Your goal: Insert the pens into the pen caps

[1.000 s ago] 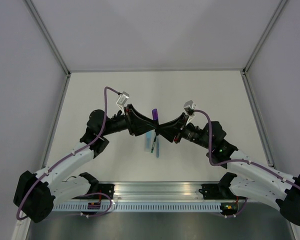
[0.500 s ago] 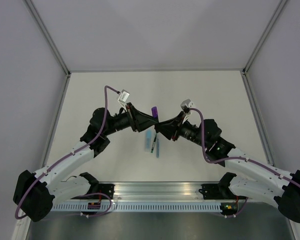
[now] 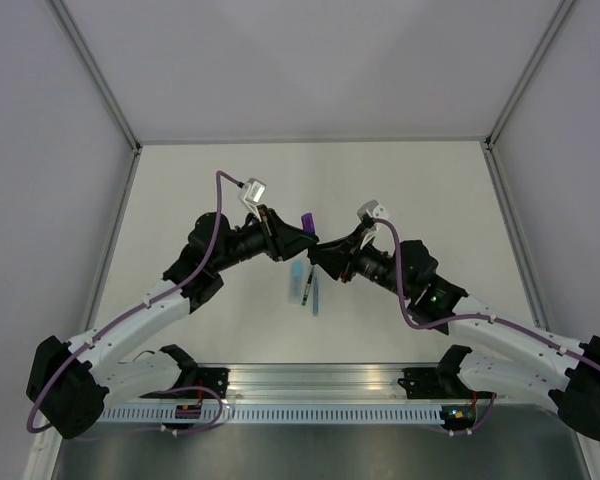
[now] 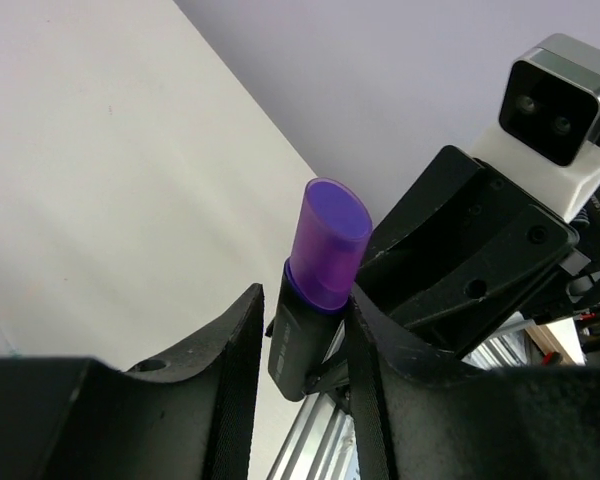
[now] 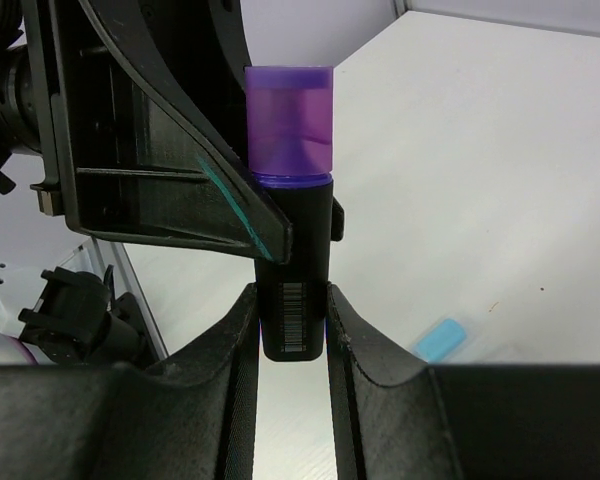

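Right wrist view: right gripper (image 5: 290, 310) clamps the marker (image 5: 292, 270), left gripper (image 4: 305, 330) straddles it, hold unclear; a crooked pull-away might unseat the purple cap (image 5: 289, 125).

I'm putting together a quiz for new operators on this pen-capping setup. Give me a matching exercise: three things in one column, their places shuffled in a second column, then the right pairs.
Things:
1. purple cap
2. black marker body
3. pale-blue highlighter

Places:
A. lying on the table
B. clamped in the right gripper
C. seated on the marker's end, above the grip

Pairs: 1-C, 2-B, 3-A.
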